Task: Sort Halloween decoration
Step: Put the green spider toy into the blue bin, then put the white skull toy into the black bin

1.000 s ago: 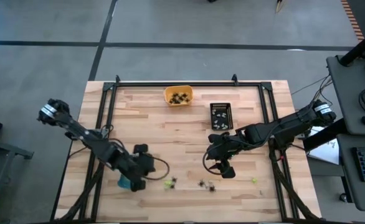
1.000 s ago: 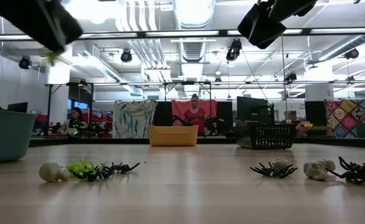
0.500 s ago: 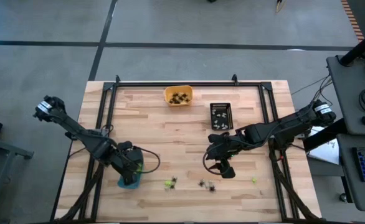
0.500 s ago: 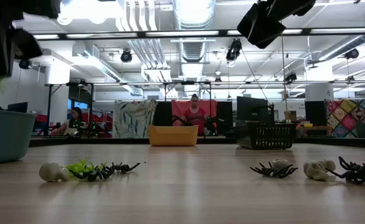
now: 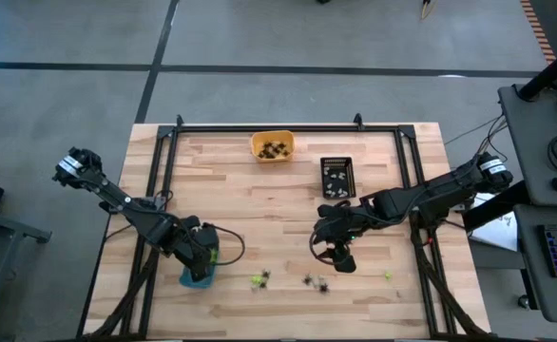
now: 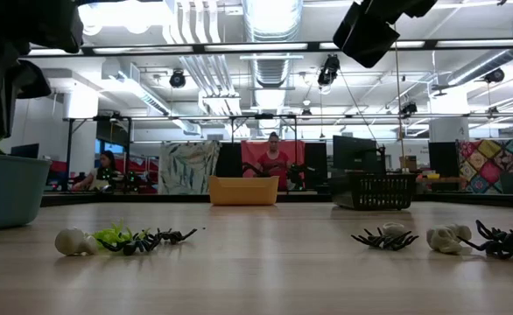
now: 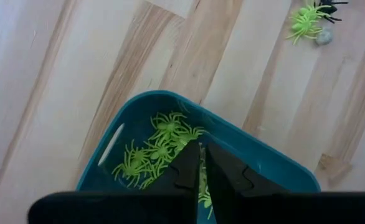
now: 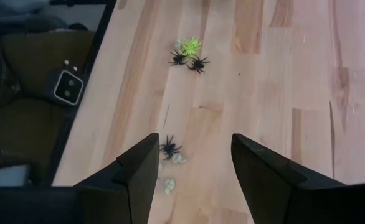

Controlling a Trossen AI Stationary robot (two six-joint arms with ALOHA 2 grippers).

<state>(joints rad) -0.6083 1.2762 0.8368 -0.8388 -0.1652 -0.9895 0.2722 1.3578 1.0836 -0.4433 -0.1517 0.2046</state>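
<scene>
The left gripper [image 7: 200, 163] is clenched shut directly over the blue tray [image 7: 270, 171], which holds lime-green spiders [image 7: 161, 144]; whether anything sits between its fingers is hidden. The right gripper [image 8: 194, 163] hangs with fingers spread wide and empty above the wooden table [image 5: 259, 204], over a black spider [image 8: 168, 148] and whitish trinkets [image 8: 169, 185]. More spiders [image 8: 189, 55] lie beyond

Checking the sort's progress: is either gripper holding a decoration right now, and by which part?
Left gripper is shut above the blue tray; whether it pinches a green spider cannot be told. Right gripper is open, holding nothing.
</scene>
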